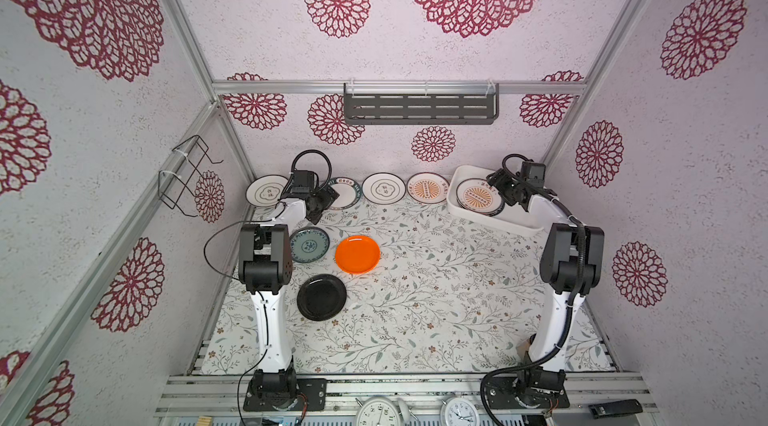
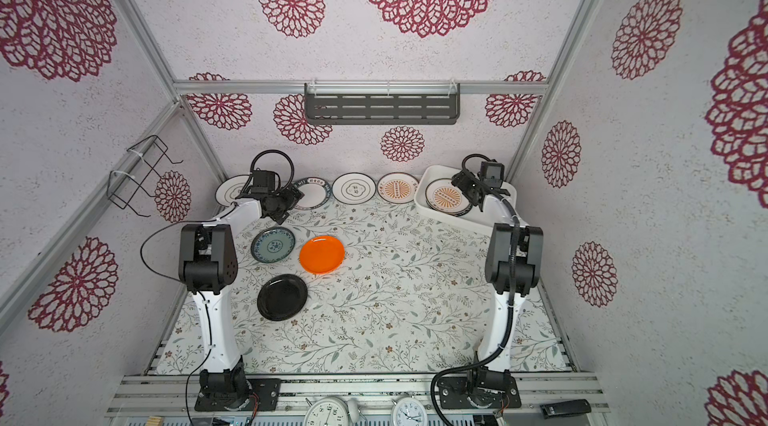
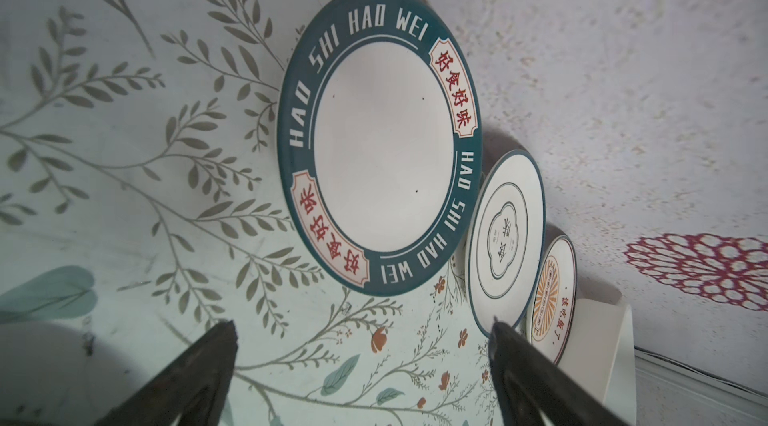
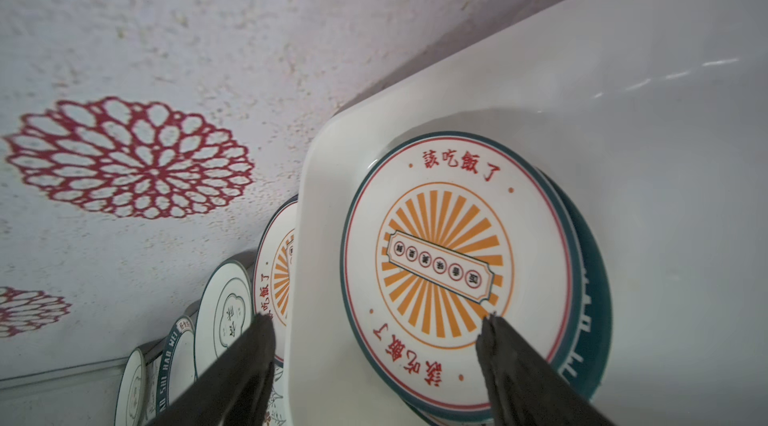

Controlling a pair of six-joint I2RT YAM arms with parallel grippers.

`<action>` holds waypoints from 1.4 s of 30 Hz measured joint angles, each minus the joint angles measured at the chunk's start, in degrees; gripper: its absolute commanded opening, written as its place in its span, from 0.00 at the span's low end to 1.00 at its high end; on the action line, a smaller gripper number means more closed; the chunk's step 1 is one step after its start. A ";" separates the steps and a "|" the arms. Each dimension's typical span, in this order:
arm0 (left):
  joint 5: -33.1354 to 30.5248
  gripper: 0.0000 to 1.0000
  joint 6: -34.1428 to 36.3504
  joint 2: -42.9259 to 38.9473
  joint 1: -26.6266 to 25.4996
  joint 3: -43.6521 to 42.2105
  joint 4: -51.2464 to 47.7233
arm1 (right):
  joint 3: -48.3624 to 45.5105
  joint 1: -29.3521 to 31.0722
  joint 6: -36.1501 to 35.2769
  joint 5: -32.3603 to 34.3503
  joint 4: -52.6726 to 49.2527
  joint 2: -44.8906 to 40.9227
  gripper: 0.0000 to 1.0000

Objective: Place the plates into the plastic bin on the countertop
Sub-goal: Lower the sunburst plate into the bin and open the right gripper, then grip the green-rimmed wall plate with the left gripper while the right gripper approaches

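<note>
Leafy-printed countertop [image 1: 415, 311] runs back to flowered walls, and all the work is at its far edge. Far right sits the bin [image 1: 498, 222], with a sunburst plate [image 4: 449, 270] lying flat in it on top of a green-rimmed one [image 4: 590, 320]. The right gripper [image 4: 376, 320] hangs just over them, jaws wide apart and holding nothing, so I take that drop as done.

The left gripper [image 3: 362, 325] is at the far left, jaws spread and empty too, facing the lettered plate [image 3: 382, 141], which seems to lean on the far wall. That looks like the next pick. A finger must get under the thin rim without knocking the ringed plate [image 3: 505, 236] just beside it. Then comes a carry right to the bin, where the right arm would need to make room.

Seven plates lie outside the bin. The far row also has a second sunburst [image 1: 426, 188] and another ringed one [image 1: 264, 191]. Nearer on the left, a teal plate [image 1: 309, 245], an orange one [image 1: 357, 254] and a black one [image 1: 321, 297] lie flat, close together but apart.

A dark slotted shelf [image 1: 419, 107] hangs on the far wall and a wire rack [image 1: 187, 176] on the left wall. Two clocks [image 1: 378, 411] lie past the near edge.
</note>
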 measured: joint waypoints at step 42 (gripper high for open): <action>5.46 0.01 -13.51 10.08 3.21 -1.07 19.04 | -14.08 4.72 1.66 7.15 1.09 -12.26 0.89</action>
